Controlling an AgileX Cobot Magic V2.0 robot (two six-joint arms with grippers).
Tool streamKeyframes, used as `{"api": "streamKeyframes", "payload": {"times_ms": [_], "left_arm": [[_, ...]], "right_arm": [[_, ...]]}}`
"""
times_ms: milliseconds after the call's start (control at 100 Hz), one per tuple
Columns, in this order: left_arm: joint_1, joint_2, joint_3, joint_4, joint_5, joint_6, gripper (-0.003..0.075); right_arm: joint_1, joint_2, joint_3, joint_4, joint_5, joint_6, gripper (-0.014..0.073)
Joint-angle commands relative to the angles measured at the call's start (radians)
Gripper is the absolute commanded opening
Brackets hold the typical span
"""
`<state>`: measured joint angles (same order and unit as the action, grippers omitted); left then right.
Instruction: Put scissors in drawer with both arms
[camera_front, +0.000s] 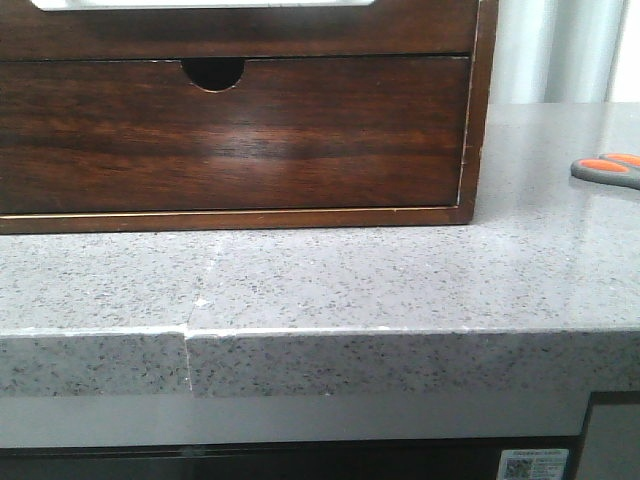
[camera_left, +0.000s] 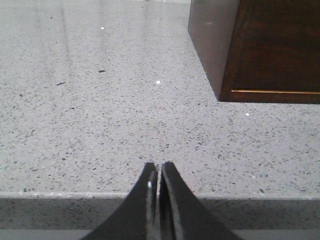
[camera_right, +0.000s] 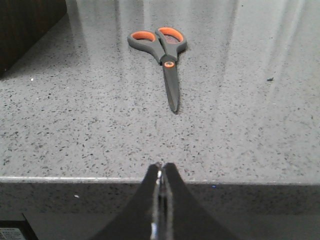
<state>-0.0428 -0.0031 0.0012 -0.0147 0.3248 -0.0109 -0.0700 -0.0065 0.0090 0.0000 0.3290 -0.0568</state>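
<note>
The small scissors with grey handles and orange-lined loops (camera_right: 162, 57) lie flat and closed on the speckled grey stone table (camera_front: 330, 275), toward its right edge, well apart from the wide dark brown glossy wooden drawer (camera_front: 235, 135), which sits fully pushed into its wooden cabinet frame (camera_front: 478, 110) at the back of the table. They look light, rigid and thin; lying flush on polished stone, they will likely slide under a poor pinch. The thicker handle section near the pivot seems the best place to take hold, across its width. The drawer should pull stiffly but smoothly by its half-round finger cutout (camera_front: 213, 72).

The left gripper (camera_left: 159, 175) and the right gripper (camera_right: 161, 176) are both closed and empty, poised above the front edge of the table.

The front view cuts off most of the scissors, showing only the handles. Both arms are hidden there, and the drawer's inside cannot be seen.
</note>
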Motion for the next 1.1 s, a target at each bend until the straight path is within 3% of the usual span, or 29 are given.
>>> {"api": "streamKeyframes", "payload": {"times_ms": [0,730,930,1090], "left_arm": [[0.002,-0.029,0.020,0.038,-0.080,-0.002,-0.0022],[0.002,-0.029,0.020,0.078,-0.185,-0.002,-0.0022],[0.002,-0.029,0.020,0.078,-0.265,-0.002,-0.0022],[0.002,-0.029,0.019,0.075,-0.388,-0.002,-0.0022]], "right_arm": [[0.001,-0.022,0.031,-0.019,-0.020,-0.002,-0.0061],[0.001,-0.022,0.031,-0.019,-0.171,0.002,-0.0061],[0.001,-0.022,0.031,-0.010,-0.382,0.002,-0.0061],[0.001,-0.022,0.026,-0.007,-0.425,0.002,-0.0061]]}}
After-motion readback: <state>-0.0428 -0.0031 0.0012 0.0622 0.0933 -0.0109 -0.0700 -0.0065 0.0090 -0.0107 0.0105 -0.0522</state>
